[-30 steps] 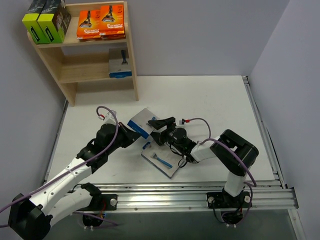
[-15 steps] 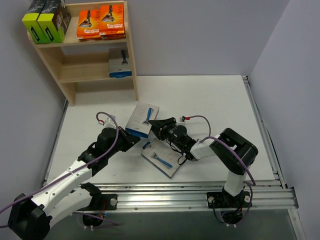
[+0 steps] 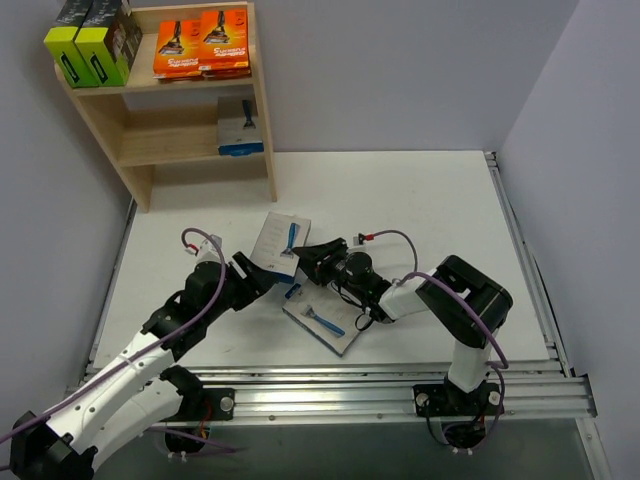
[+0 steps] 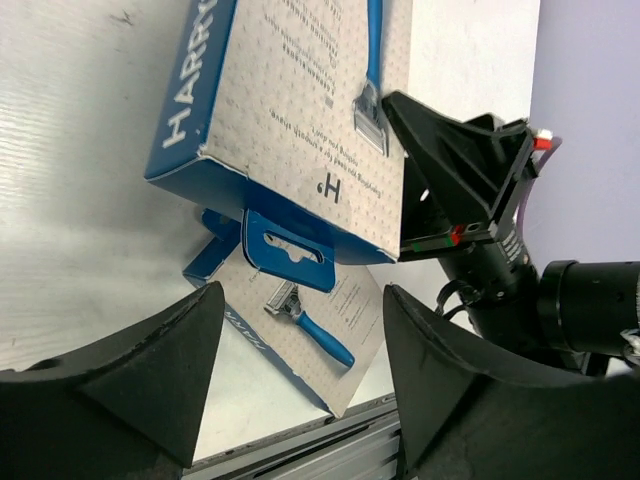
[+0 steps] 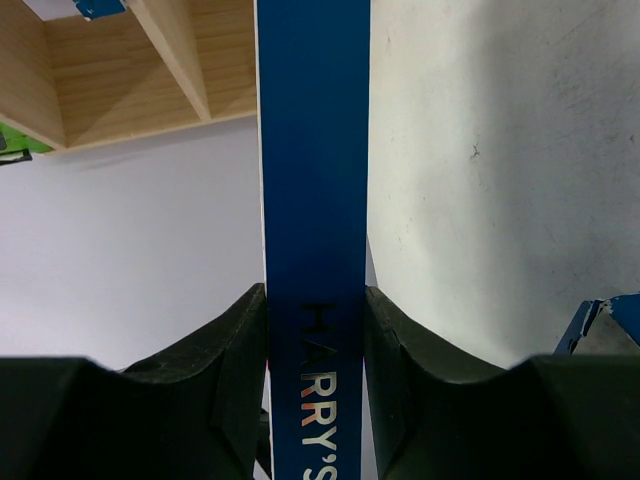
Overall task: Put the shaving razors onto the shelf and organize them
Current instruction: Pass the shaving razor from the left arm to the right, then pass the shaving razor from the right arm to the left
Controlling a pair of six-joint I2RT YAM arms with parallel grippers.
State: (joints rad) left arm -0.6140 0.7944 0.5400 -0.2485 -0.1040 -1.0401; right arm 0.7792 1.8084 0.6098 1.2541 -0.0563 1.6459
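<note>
The right tool (image 5: 315,330) clenches the grey razor card (image 3: 280,240) by its blue edge, raised over the bench (image 3: 420,200). The left tool (image 4: 300,295) stands released beside it. Best carry it level to the shelf (image 3: 150,145), lower tier.

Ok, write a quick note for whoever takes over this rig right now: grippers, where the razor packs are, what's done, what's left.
Left gripper: open, holding nothing, beside the tilted grey pack.
Right gripper: shut on that pack's blue edge.
On the table: a second grey pack, lying flat.
Done: on the shelf, two green-sided boxes and orange packs on top, a third grey pack below.
Left: shelve both loose grey packs, probably on the lower tier.
</note>
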